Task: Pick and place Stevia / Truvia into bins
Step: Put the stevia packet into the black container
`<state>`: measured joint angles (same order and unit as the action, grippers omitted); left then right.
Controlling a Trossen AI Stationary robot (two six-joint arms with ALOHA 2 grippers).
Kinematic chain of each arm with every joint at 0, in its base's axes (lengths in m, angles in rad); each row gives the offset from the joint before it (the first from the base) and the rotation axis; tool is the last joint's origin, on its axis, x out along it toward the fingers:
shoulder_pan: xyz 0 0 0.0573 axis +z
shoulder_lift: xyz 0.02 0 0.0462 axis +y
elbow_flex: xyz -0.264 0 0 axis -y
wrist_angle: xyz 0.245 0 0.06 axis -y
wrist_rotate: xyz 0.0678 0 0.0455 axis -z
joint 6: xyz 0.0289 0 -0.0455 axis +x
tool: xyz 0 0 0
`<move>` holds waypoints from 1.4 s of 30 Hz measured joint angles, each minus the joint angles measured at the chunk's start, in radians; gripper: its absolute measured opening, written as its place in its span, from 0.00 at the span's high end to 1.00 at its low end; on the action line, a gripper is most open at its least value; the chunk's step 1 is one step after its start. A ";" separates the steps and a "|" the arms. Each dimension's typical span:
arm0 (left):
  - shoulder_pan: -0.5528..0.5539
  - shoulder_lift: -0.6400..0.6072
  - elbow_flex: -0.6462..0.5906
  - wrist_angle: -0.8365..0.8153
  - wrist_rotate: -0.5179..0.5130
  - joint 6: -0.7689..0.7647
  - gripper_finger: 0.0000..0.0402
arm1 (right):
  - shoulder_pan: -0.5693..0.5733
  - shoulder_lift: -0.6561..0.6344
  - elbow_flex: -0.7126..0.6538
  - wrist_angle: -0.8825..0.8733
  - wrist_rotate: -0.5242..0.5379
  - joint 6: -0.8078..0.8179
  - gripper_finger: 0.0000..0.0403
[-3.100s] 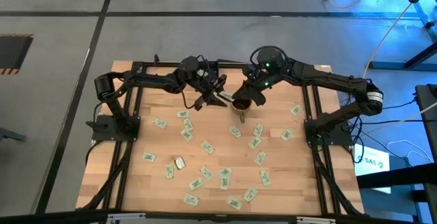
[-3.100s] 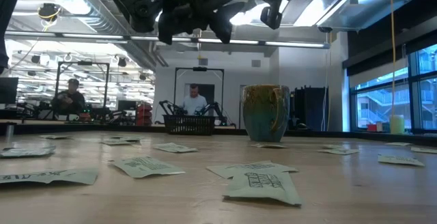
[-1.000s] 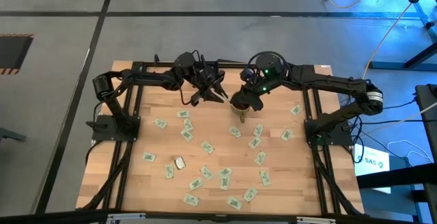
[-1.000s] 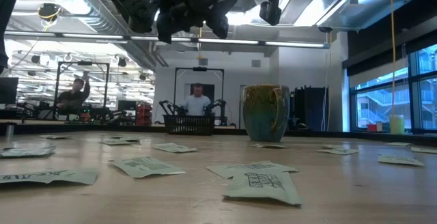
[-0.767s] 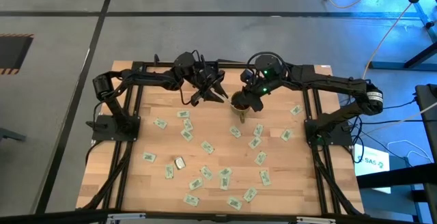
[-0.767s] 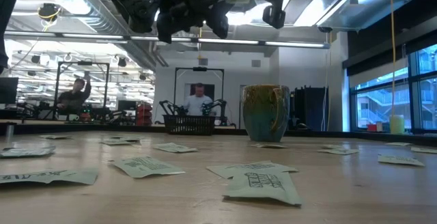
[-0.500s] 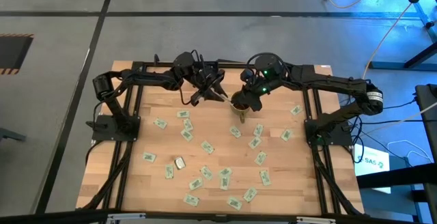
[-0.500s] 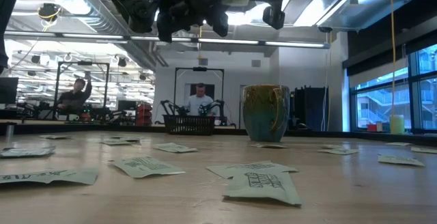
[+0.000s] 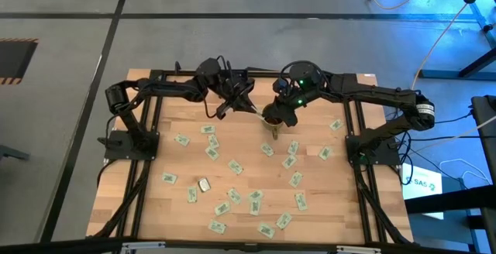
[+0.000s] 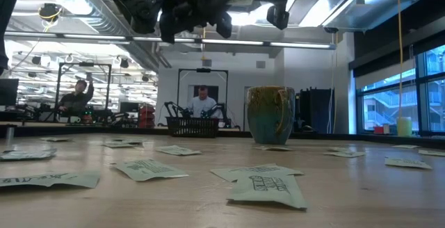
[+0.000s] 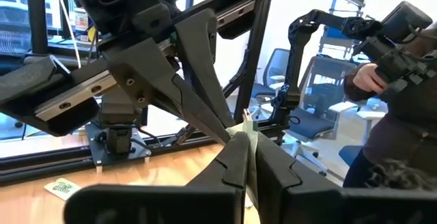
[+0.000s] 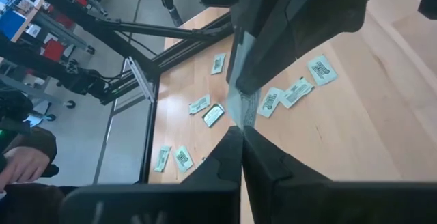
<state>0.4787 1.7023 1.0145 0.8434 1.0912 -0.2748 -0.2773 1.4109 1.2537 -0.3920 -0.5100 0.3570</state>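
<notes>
Wooden worktop carried scattered sachets, the nearest blurred in the low view. Farther back stood the mug, its inside hidden from there, with the small black tray behind it. Above the mug, the left gripper pinched a sachet, mostly hidden by its fingers. The right gripper, over the mug, pinched the same sachet.

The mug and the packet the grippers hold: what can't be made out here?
1. Inside the mug: the low view meets only its wall; in the high view the right gripper overlaps its mouth.
2. The sachet and its print: in both wrist views the left gripper and right gripper pinch it, hiding most of it.
3. The same sachet, high view: too small.
</notes>
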 joint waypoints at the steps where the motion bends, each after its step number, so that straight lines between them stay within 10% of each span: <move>1: 0.002 0.000 0.000 0.000 0.002 -0.002 0.98 | 0.000 0.000 0.000 0.000 0.000 -0.002 0.94; 7: 0.032 0.000 0.000 -0.027 -0.009 -0.064 0.98 | -0.043 -0.033 0.000 -0.068 0.031 -0.006 0.78; 13: 0.080 0.000 0.000 -0.189 -0.119 -0.036 0.99 | -0.097 -0.118 0.000 -0.401 0.348 -0.004 0.73; 21: 0.134 0.000 0.000 -0.586 -0.593 0.151 0.99 | -0.089 -0.150 -0.002 -0.756 0.540 0.145 0.72; 31: 0.199 0.000 0.000 -0.803 -1.093 0.192 0.99 | -0.085 -0.150 -0.181 -0.736 0.661 0.221 0.72; 42: 0.249 0.000 0.000 -0.914 -1.122 0.193 0.98 | -0.133 -0.151 -0.388 -0.643 0.662 0.271 0.72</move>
<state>0.7280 1.7027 1.0145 -0.0702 -0.0312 -0.0822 -0.4102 1.2603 0.8655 -1.0346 0.1523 0.6280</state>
